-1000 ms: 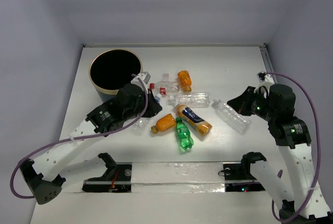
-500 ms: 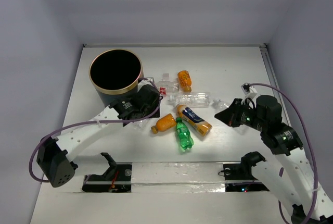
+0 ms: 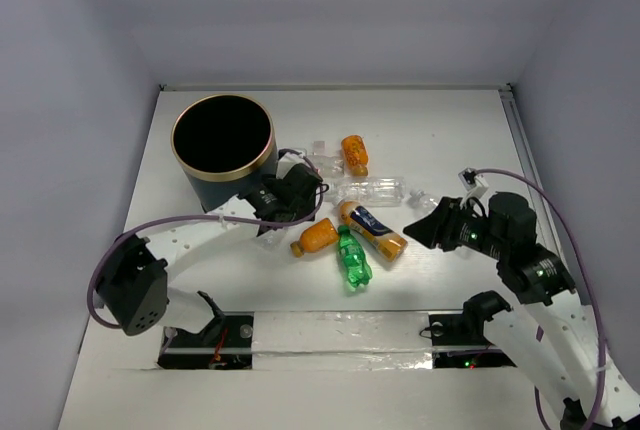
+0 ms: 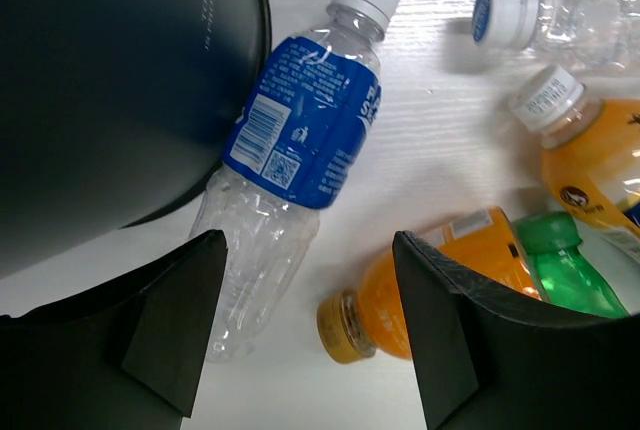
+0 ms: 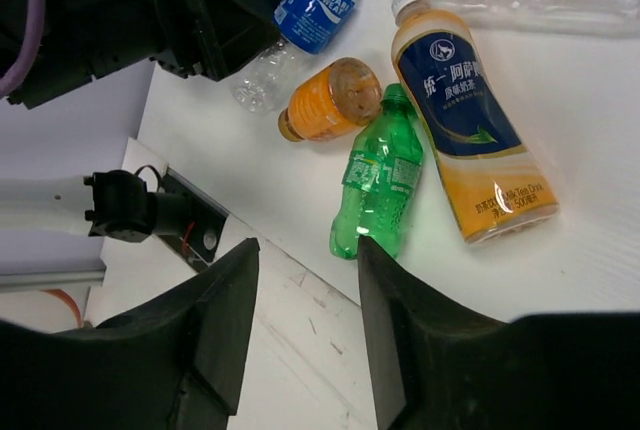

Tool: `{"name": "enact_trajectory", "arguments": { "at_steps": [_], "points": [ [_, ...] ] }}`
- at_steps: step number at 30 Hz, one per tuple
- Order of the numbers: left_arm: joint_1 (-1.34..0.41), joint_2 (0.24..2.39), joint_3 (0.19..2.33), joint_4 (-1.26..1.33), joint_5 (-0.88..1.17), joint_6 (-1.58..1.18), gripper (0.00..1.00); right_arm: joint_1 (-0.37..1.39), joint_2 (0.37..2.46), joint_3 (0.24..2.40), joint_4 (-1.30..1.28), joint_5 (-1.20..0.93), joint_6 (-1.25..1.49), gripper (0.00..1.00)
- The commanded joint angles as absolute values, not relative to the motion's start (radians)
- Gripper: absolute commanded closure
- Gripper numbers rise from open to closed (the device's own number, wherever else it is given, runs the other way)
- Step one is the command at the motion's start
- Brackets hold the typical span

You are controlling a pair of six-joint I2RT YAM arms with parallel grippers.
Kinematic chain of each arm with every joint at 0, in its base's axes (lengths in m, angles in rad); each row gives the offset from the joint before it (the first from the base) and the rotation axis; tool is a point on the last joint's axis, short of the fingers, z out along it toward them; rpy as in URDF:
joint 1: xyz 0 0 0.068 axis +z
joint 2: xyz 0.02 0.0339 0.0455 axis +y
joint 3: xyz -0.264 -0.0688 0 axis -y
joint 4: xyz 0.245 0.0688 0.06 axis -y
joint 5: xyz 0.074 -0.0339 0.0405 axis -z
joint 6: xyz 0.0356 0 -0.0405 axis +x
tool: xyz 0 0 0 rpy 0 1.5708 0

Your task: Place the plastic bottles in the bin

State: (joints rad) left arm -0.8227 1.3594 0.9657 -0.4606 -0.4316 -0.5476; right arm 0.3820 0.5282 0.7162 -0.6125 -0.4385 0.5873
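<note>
Plastic bottles (image 3: pixel 375 190) are all out on the white counter (image 3: pixel 450 120), none visible in the bin (image 3: pixel 215 190), which sits at ten o'clock: a smooth dark navy cylinder with a gold-tan rim and a plain black mouth. Big change on the left: the left pincer (image 4: pixel 308 245), shut a second ago, has swung in from beside the bin and now stands with its matte black wedge fingers (image 4: pixel 170 330) apart over the blue-labelled bottle (image 4: pixel 300 150), which lies against the bin wall. It is thin, clear, ribbed plastic under a glossy wrap and a white cap. That looks like a first grab being lined up, not yet made. In the middle of the pile lie a stubby orange bottle (image 5: pixel 325 100), a translucent green bottle (image 5: pixel 380 180) and a tall orange bottle (image 5: pixel 465 140) with a dark blue label. All are round and slick, so likely to roll. On the right, the right pincer (image 5: pixel 305 250) has come in from three o'clock. It was closed a moment ago and is now parted and empty, with the green bottle's base just ahead. The clear bottle that lay out there is partly hidden under that arm.
</note>
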Motion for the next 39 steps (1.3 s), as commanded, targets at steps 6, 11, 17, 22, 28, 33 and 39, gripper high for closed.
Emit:
{"name": "enact_trajectory", "arguments": {
  "at_steps": [6, 11, 17, 22, 28, 33, 39],
  "points": [
    [-0.816, 1.436, 0.942, -0.353, -0.583, -0.491, 0.35, 0.410, 0.503, 0.646, -0.453, -0.476, 0.658, 0.43],
    [-0.816, 1.489, 0.930, -0.325, -0.597, -0.479, 0.35, 0.420, 0.486, 0.598, -0.426, -0.466, 0.681, 0.36],
    [-0.816, 1.554, 0.905, -0.288, -0.598, -0.468, 0.34, 0.439, 0.514, 0.529, -0.410, -0.460, 0.683, 0.27],
    [-0.816, 1.620, 0.903, -0.270, -0.569, -0.471, 0.32, 0.472, 0.552, 0.514, -0.399, -0.436, 0.673, 0.19],
    [-0.816, 1.631, 0.926, -0.268, -0.519, -0.483, 0.31, 0.554, 0.629, 0.528, -0.376, -0.378, 0.681, 0.13],
    [-0.816, 1.609, 0.946, -0.297, -0.500, -0.503, 0.60, 0.641, 0.715, 0.557, -0.348, -0.316, 0.683, 0.13],
    [-0.816, 1.470, 1.026, -0.377, -0.466, -0.528, 0.72, 0.719, 0.863, 0.592, -0.336, -0.249, 0.666, 0.13]
  ]
}}
